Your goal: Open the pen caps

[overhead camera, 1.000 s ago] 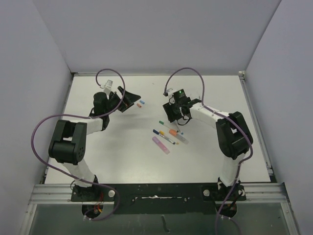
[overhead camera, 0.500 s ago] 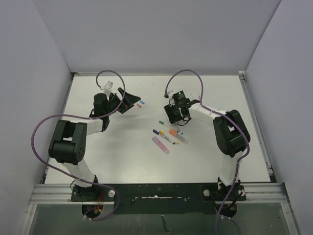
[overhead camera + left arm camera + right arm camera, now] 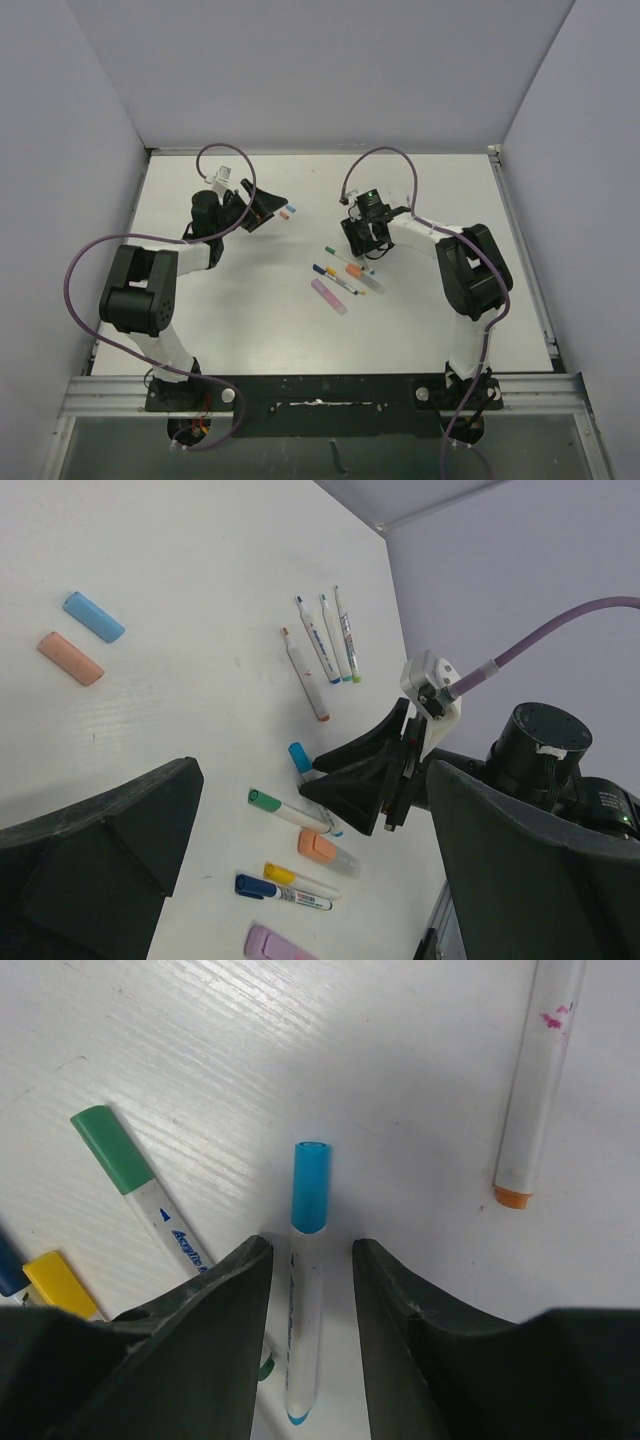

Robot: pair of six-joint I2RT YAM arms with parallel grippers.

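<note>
On the left part of the white counter (image 3: 250, 320): the left hand (image 3: 266, 204), wide open, holding nothing. Just beside it, a loose orange cap (image 3: 284, 214) and a loose blue cap (image 3: 291, 209), both off their pens. Further right, in the middle, a bunch of pens (image 3: 345, 272). Low over them, the right hand (image 3: 310, 1250), fingers partly shut, one on each side of a white pen (image 3: 303, 1340). Small gaps on both sides, so not squeezing yet. Just past the fingertips, the blue cap (image 3: 311, 1188), with the pen pointing straight away from the hand. Much nearer the right hand than the left. Needs a firm pinch on the body first, then likely a pull on the cap along the pen. Flat, smooth counter, so could roll. Close on one side, a green cap (image 3: 113, 1148); bare room beyond the tip.
</note>
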